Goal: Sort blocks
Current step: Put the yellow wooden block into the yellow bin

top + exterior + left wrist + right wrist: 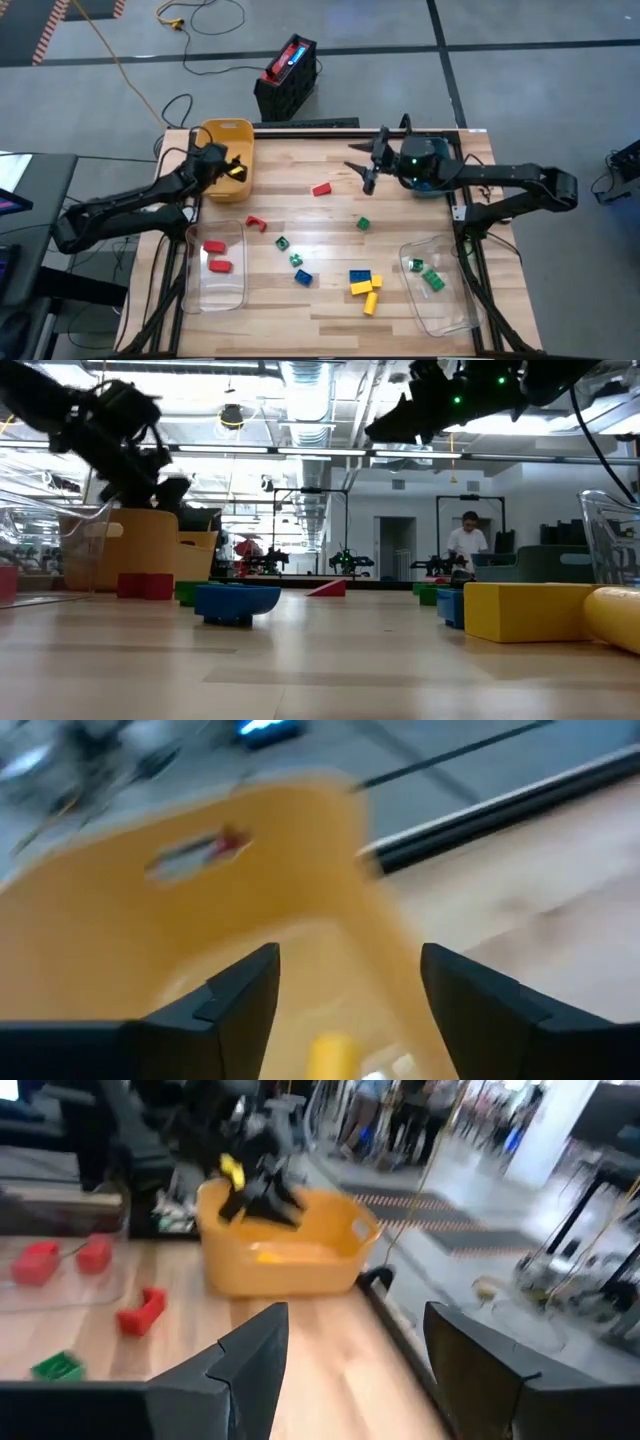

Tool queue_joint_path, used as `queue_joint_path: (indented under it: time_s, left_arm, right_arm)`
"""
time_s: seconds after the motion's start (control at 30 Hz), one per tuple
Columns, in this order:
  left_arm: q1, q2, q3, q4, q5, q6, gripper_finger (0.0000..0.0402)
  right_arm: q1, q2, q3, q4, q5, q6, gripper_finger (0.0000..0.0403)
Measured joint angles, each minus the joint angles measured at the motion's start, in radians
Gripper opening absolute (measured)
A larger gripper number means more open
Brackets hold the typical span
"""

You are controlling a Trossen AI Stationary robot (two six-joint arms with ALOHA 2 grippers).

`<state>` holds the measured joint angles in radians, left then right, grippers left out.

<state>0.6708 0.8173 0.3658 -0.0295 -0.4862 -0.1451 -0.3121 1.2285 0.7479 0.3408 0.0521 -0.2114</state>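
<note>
A grey floor (480, 30) is seen around the wooden table (330, 300), crossed by dark lines and a yellow cable (120, 60). A black crate (287, 78) with red parts is set on the floor beyond the table's far edge. In the low view, a bright hall is shown, lit by ceiling lights (305, 380), with a person (467, 545) standing far back.

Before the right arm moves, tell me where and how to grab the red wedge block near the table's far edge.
Grip the red wedge block across its two flat side faces, coming straight down. Its top slopes, so fingers there would likely slip. It lies alone on bare wood, and the right gripper, fingers open, hovers high above the table.
</note>
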Motion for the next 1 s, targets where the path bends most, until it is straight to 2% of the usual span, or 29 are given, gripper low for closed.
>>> queue_joint_path:
  time_s: [0.13,0.37,0.5,0.6,0.73,0.87,1.0]
  left_arm:
    - [-0.078,0.009,0.066,0.05,0.154,0.153,0.0235]
    - [-0.309,0.041,0.13,0.083,0.404,0.309,0.0227]
    - [-0.432,0.096,0.177,0.111,0.41,0.301,0.0226]
    - [-0.527,0.184,0.226,0.11,0.407,0.29,0.0226]
    - [-0.65,0.341,0.306,0.108,0.407,0.317,0.0226]
    - [-0.717,0.522,0.416,0.109,0.408,0.309,0.0226]
    - [-0.762,0.695,0.529,0.11,0.465,0.266,0.0226]
  right_arm:
    - [0.021,-0.007,0.0,-0.06,0.039,0.06,0.0249]
    - [0.108,-0.047,-0.001,-0.157,0.111,0.105,0.0249]
    - [0.121,-0.051,-0.001,-0.206,0.19,0.134,0.0249]
    - [0.127,-0.051,-0.001,-0.248,0.198,0.196,0.0249]
    - [0.171,-0.052,-0.001,-0.315,0.227,0.243,0.0249]
    - [0.181,-0.092,0.002,-0.396,0.35,0.298,0.0249]
    - [0.172,-0.178,0.021,-0.459,0.43,0.316,0.0249]
